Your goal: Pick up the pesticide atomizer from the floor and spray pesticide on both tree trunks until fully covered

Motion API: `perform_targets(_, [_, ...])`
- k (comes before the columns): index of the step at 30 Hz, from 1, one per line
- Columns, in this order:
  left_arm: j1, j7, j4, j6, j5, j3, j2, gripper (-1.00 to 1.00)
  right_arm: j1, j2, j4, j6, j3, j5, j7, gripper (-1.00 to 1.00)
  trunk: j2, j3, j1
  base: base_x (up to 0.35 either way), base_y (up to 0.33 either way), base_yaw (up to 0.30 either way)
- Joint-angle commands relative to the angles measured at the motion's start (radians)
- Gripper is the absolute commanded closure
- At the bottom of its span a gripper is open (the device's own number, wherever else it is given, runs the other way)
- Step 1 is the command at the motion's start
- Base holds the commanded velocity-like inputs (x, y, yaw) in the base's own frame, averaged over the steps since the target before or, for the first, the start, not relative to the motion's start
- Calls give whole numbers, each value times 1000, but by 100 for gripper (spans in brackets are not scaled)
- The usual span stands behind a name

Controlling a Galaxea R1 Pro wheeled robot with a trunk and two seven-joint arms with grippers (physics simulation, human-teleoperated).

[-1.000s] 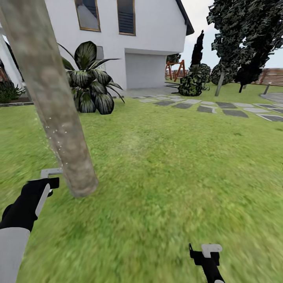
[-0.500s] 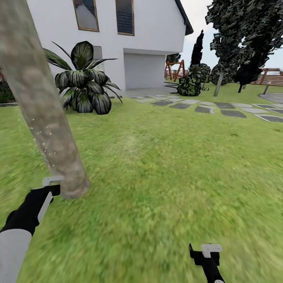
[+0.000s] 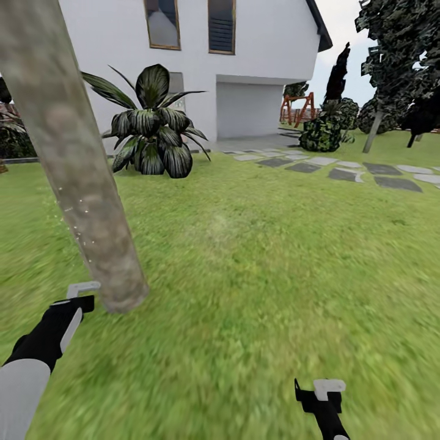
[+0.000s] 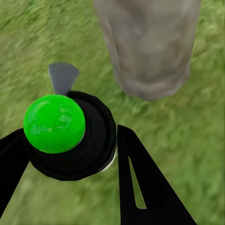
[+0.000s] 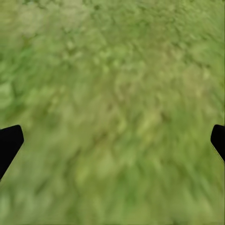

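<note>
At the bottom of the head view the right gripper hangs over bare lawn, and in its wrist view the two fingertips sit at opposite edges of the frame with only grass between them — spread wide, holding nothing. At lower left the left gripper is just beside the base of the tree trunk, and its wrist view shows the black fingers pinching the pesticide atomizer on either side, its glossy green cap uppermost and a grey nozzle pointing toward the trunk's foot. So the pick-up looks done, and the spraying seems under way: fine white specks dot the lower trunk in the left half of the frame, though how much of the bark is covered cannot be judged. A second tree stands far off at upper right, and it is too distant to tell whether it is the other one to treat; that trunk likely remains. Mid-distance sit a broad-leaved plant and grey paving slabs, then a white house — no writing, brand or label is legible anywhere.
</note>
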Motion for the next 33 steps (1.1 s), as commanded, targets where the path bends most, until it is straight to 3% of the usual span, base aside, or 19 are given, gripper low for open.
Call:
perform_targets(1, [0,0,0,-1,-2,-1,-1,100,0,0,0,0,0,0,0,-100,0,0,0,300,-109,52])
perform_targets(8, [0,12,1,-3,-4,-4,-2,100,0,-2,1,0,1,2,1,-100,0,0,0,301,-110,8])
perform_targets(13, [4,75,9,-6,-5,-4,-28,100,0,3,2,0,2,3,2,-100,0,0,0,301,-110,0])
perform_targets(18, [56,80,2,-5,-5,0,-24,100,0,5,2,0,2,2,2,-100,0,0,0,171,-56,18])
perform_targets(33, [66,79,2,-6,0,-2,-33,100,0,5,2,0,2,2,2,-100,0,0,0,71,-48,222])
